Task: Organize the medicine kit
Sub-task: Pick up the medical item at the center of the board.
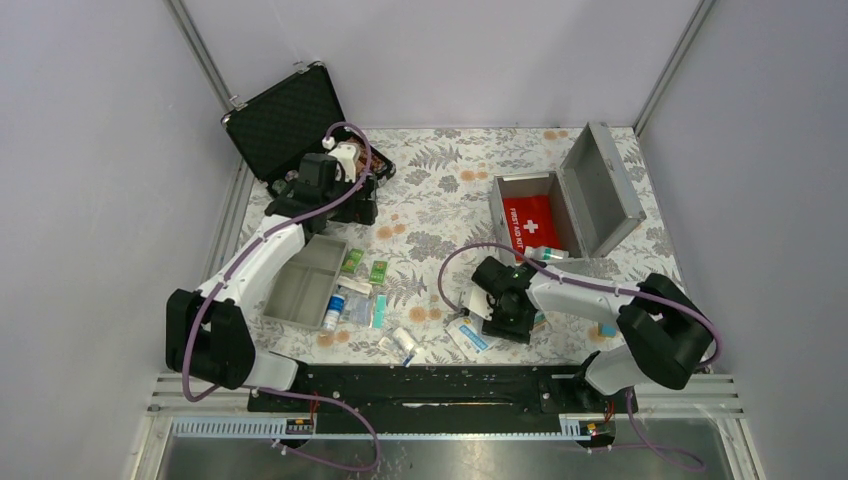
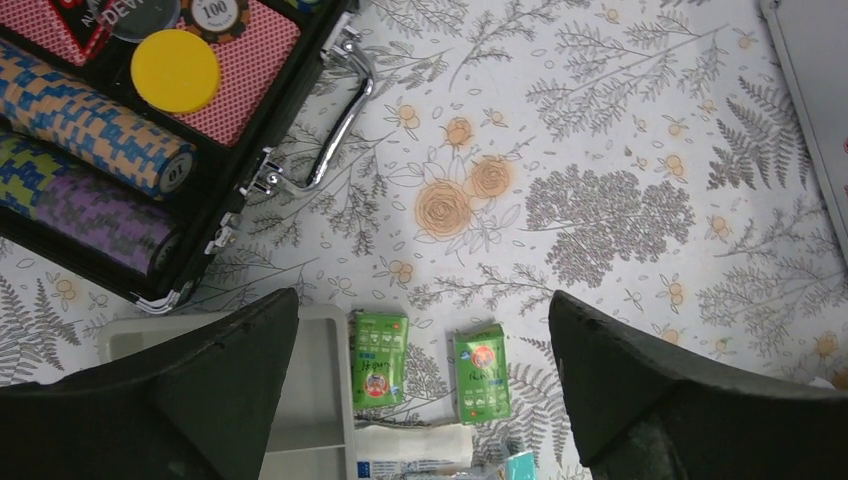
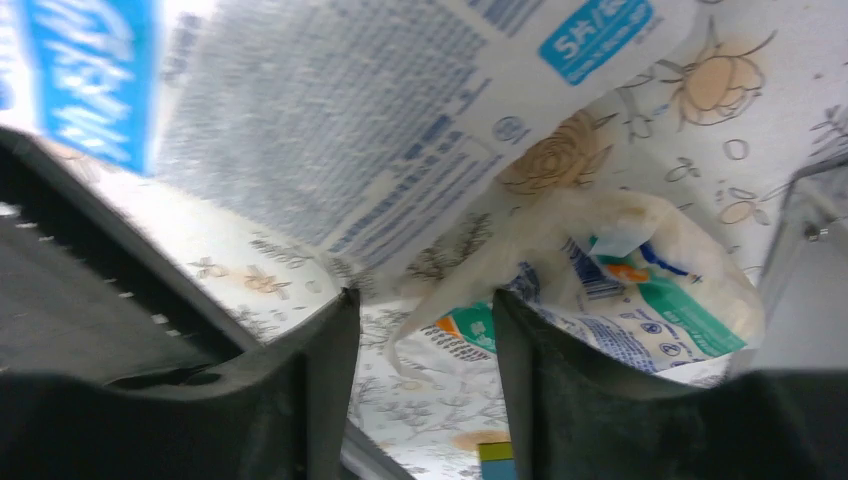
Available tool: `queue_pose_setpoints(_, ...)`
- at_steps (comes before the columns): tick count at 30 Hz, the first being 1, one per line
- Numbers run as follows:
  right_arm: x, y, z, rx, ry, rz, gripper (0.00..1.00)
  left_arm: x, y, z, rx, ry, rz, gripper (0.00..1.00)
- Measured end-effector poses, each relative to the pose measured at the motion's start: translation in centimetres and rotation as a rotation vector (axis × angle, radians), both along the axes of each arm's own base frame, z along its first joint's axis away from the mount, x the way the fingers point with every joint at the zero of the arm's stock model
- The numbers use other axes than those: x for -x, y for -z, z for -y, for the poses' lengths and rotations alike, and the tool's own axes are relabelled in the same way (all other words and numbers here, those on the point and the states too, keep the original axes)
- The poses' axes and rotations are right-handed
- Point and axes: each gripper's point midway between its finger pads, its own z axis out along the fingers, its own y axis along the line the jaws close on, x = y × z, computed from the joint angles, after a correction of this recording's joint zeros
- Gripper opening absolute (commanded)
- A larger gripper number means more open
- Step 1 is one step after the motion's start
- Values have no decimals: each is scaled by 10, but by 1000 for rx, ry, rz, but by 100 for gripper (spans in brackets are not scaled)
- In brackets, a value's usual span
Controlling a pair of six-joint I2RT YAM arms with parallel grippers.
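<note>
Most supplies (image 1: 333,308) lay loose on the table (image 1: 440,190), only the red pouch (image 1: 530,225) and a white bottle in the medicine kit (image 1: 600,190); your left gripper (image 2: 422,310) gaped empty, your right gripper's (image 3: 423,300) hold unclear.

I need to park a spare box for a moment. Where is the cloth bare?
Bare: the middle strip between the black case and the medicine kit, beyond the green packets. Crowded: the near edge from the grey tray across to the right arm, strewn with packets.
</note>
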Motion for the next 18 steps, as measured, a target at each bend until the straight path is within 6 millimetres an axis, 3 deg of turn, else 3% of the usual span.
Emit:
queue_pose_setpoints(2,-8,5,5,37,-2,37,27,-3,1,-4,0,-13,-3,95)
queue_pose_setpoints(5,-14,5,7,57,-2,67,2,-10,4,-11,2,-38,-11,94)
queue_pose_setpoints(8,-16,1,7,65,-6,66,0,-17,5,-17,8,-60,-18,93)
queue_pose_setpoints(11,-21,-17,-1,44,-6,47,0,-23,4,-26,14,-83,-19,93)
queue_pose_setpoints(18,-54,-110,-44,-229,0,55,0,-39,5,-39,20,-99,-37,92)
